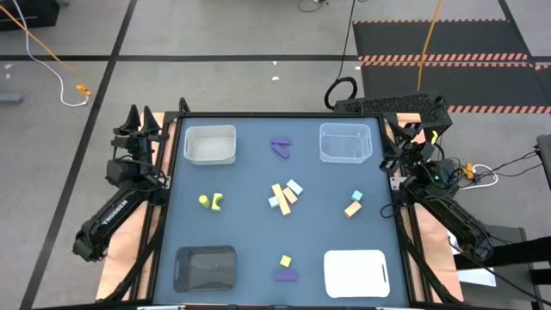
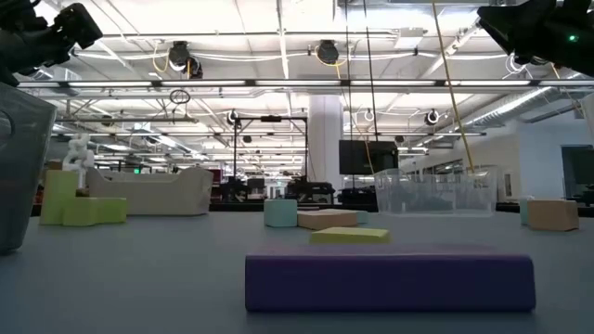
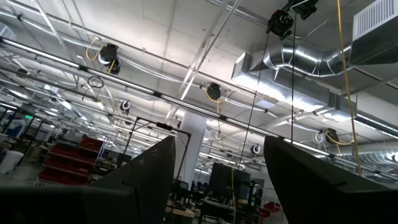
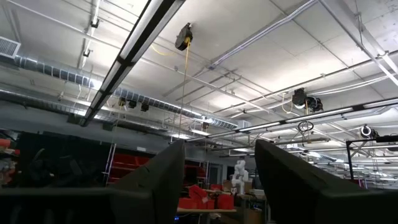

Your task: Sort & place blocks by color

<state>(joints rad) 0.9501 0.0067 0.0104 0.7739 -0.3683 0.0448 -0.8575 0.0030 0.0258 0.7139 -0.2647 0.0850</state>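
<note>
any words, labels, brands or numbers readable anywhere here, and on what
None can be read.
The blocks and the trays carry no print.
The table is bare of markings.
The floor mat has only red and white edge stripes, no lettering.
Signs in the room behind, seen in the low and wrist views, are too small to read.

My dark blue-grey square table [image 1: 250, 228] carries small coloured blocks [image 1: 285, 196], a clear plastic tray, an off-white tray, a black tray [image 1: 205, 266] and a white tray [image 1: 355, 272].
</note>
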